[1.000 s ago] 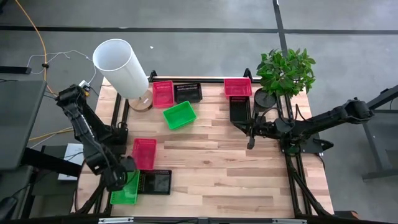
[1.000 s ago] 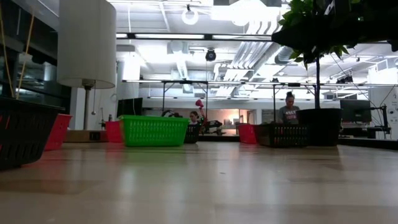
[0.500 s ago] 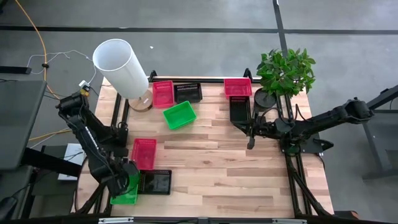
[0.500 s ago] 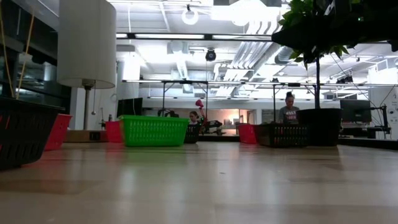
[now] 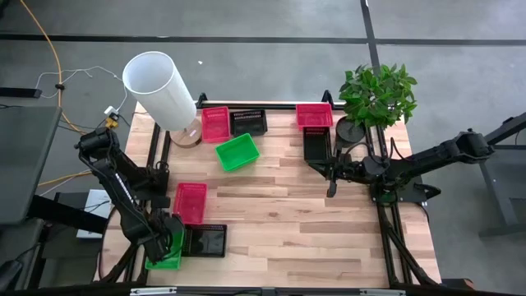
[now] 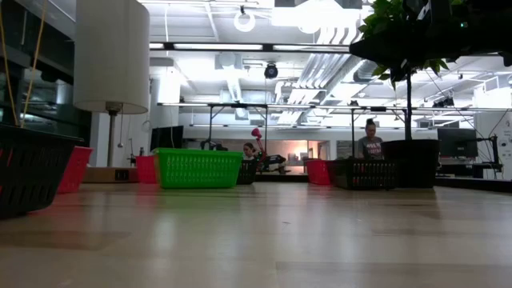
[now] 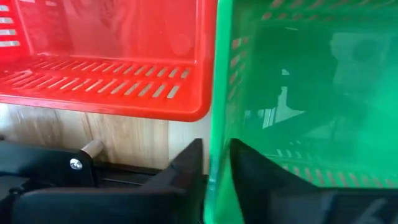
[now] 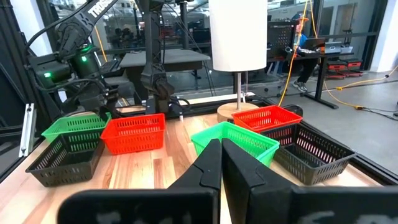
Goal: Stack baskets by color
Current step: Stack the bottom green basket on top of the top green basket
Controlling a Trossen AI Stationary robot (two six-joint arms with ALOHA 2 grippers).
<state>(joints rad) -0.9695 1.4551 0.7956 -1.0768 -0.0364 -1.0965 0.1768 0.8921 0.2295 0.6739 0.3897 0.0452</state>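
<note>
My left gripper [image 5: 169, 238] stands at the table's near left, pointing down at a green basket [image 5: 162, 258] that shows in the left wrist view [image 7: 298, 93]. Its fingers are closing on one of the basket's walls. A red basket [image 5: 191, 202] and a black basket [image 5: 205, 241] rest flat on the table beside it. Farther off rest a green basket [image 5: 237, 152], two red baskets [image 5: 215, 123] [image 5: 314, 114] and two black ones [image 5: 248, 122] [image 5: 316, 144]. My right gripper [image 8: 221, 152] is shut and empty, and it hangs level over the table's right half [image 5: 332, 179]. My left gripper is about to pinch an upright side wall [image 7: 216, 149] of the green basket at its top edge, on the side next to the red basket [image 7: 112, 68]. One finger [image 7: 249, 171] is inside the basket and the other [image 7: 186, 171] outside. The fingers come from above. The basket's bottom rests on the table.
A tall white cylinder [image 5: 159, 87] on a round wooden base stands at the far left. A potted plant [image 5: 376, 97] stands at the far right. Bare wood [image 5: 279, 222] lies between the two arms. People sit in the room behind the table [image 6: 370, 140].
My left gripper has come down onto the green basket at the near left, shifting slightly toward the table's right. The basket has stayed where it was.
</note>
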